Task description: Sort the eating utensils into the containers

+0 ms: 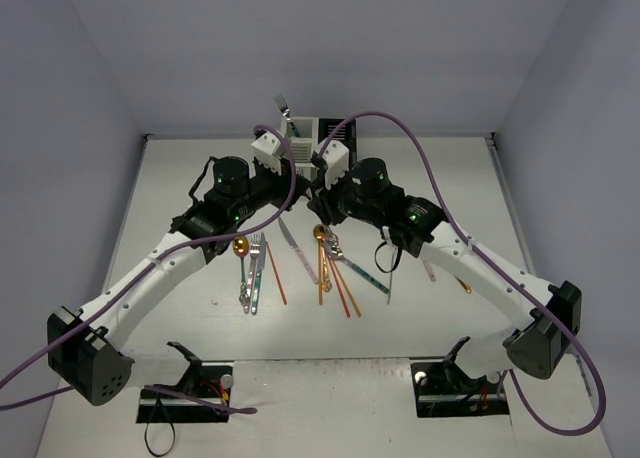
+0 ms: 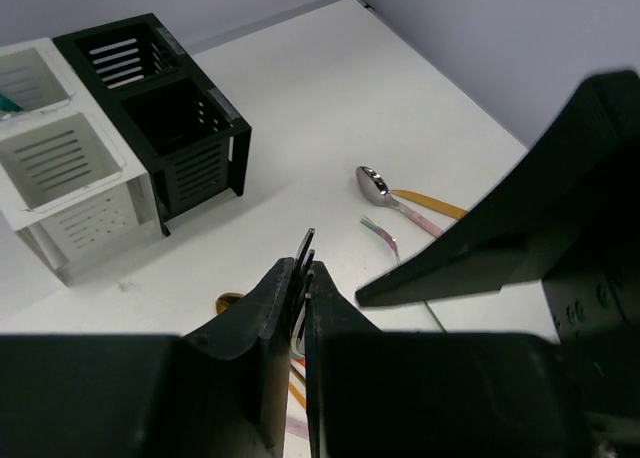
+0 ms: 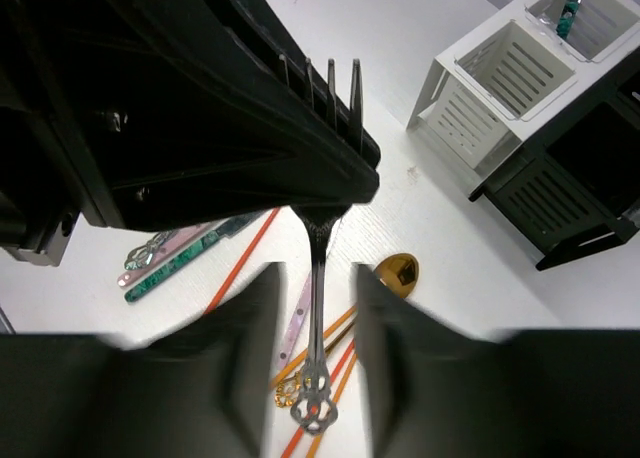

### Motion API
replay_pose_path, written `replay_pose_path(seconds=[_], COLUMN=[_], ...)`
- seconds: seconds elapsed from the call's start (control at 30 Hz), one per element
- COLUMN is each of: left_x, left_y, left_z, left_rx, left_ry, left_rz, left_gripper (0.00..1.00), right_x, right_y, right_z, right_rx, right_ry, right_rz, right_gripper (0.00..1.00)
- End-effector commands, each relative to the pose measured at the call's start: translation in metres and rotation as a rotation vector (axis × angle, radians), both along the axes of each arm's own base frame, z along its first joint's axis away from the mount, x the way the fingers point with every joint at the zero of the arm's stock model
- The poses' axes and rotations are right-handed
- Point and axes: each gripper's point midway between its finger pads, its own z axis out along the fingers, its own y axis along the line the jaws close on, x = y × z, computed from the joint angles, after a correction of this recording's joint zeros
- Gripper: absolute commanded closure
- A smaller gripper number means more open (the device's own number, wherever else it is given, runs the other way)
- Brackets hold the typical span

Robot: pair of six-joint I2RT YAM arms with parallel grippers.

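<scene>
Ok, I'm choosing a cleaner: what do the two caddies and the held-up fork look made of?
White caddy: looks like moulded plastic, matte, with crisp slotted walls.
Black caddy: same build, with a faint sheen on its rims.
Fork: probably polished steel, with thin tines, a glint along the stem and ornate openwork at the handle end.

The white bench [image 1: 180, 178] is carrying a joined pair of slotted caddies at its far middle, the white caddy [image 2: 60, 178] standing against the black caddy [image 2: 170, 128]. Utensils are lying scattered across its middle. A gold spoon [image 1: 240, 246] is resting beside a silver fork [image 1: 256, 246], with orange-red chopsticks [image 1: 275, 273] (more are crossing nearer the centre), a teal-handled piece [image 1: 365, 276], and a pink-handled spoon [image 2: 385, 193] just beside a gold handle [image 2: 430, 204].
</scene>
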Motion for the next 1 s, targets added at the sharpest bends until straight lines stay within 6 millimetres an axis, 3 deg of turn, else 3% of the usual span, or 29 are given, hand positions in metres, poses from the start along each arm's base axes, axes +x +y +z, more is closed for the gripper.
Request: replay_pose_path(seconds=[0.0, 0.1, 0.23, 0.3, 0.5, 0.73, 0.77, 0.9, 0.97], left_x=[0.021, 0.039, 0.077, 0.095, 0.170, 0.238, 0.252, 0.284, 0.304], left_y=[0.008, 0.015, 0.030, 0.037, 0.066, 0.076, 0.075, 0.073, 0.068], left_z=[0.053, 0.058, 0.082, 0.093, 0.117, 0.144, 0.131, 0.124, 0.103], left_rx=[-0.025, 0.014, 0.057, 0.067, 0.076, 0.089, 0.103, 0.108, 0.127], left_ry=[-0.194, -0.232, -0.308, -0.336, -0.415, -0.518, -0.506, -0.527, -0.517], left_rz=[0.067, 0.132, 0.238, 0.275, 0.407, 0.468, 0.472, 0.501, 0.498], left_gripper=[1.00, 1.00, 1.00, 1.00, 1.00, 1.00, 1.00, 1.00, 1.00], right_x=[0.011, 0.017, 0.020, 0.024, 0.013, -0.006, -0.008, -0.014, -0.017], right_y=[-0.015, -0.035, -0.074, -0.100, -0.158, -0.188, -0.190, -0.194, -0.195], right_z=[0.035, 0.041, 0.051, 0.043, 0.026, 0.015, 0.011, 0.003, -0.005], right_rx=[0.074, 0.086, 0.112, 0.104, 0.100, 0.047, 0.037, 0.027, 0.013], right_ry=[-0.087, -0.100, -0.119, -0.110, -0.065, -0.051, -0.045, -0.020, -0.002], right_rz=[-0.102, -0.185, -0.336, -0.446, -0.586, -0.631, -0.635, -0.639, -0.641], right_gripper=[0.53, 0.36, 0.12, 0.08, 0.04, 0.04, 0.04, 0.04, 0.03])
